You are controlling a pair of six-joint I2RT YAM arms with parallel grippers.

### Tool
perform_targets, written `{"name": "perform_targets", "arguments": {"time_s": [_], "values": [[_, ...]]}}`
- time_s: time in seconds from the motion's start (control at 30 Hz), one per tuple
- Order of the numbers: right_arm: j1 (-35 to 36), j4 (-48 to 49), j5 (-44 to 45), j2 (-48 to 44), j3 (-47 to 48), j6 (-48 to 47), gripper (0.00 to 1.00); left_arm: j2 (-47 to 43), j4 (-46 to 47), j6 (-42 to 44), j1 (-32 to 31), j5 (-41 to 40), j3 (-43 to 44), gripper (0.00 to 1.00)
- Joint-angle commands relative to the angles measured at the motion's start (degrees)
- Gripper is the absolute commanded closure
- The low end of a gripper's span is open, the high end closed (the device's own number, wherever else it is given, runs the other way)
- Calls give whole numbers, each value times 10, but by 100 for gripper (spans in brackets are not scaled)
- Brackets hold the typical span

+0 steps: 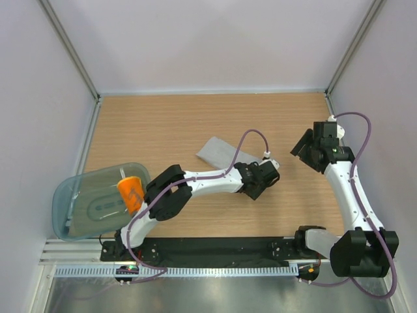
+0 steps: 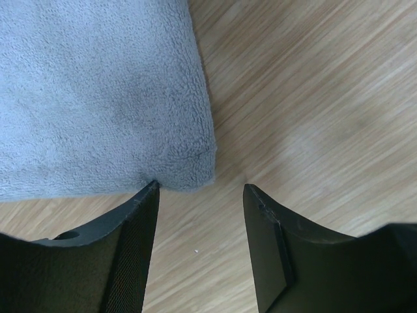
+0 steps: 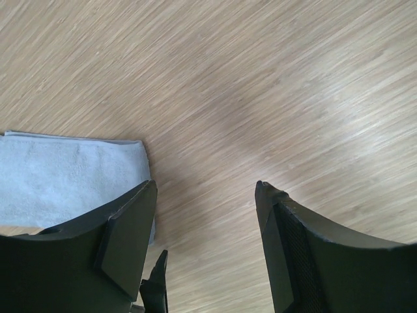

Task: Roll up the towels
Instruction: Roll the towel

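Left gripper (image 2: 201, 189) spread at corner of grey towel (image 2: 98, 91), right gripper (image 3: 205, 186) likewise parted over table (image 3: 273, 78) at towel's three o'clock

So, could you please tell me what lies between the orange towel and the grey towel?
In the top view, the left arm's black elbow sits between the orange towel and the grey towel, above bare table.

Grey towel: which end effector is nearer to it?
Left. The left end effector is at a corner of the grey towel; the right end effector is over the table, away from the towel.
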Motion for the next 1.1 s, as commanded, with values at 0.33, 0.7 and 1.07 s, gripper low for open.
{"name": "perform_targets", "arguments": {"time_s": [0.33, 0.7, 1.07], "values": [[-5, -2, 3, -35, 17, -3, 31, -22, 41, 40, -1, -38, 24, 44], [-7, 1, -6, -34, 15, -2, 31, -37, 40, 39, -2, -65, 30, 46], [-9, 3, -11, -29, 19, -2, 31, -17, 52, 53, -8, -49, 35, 46]]}}
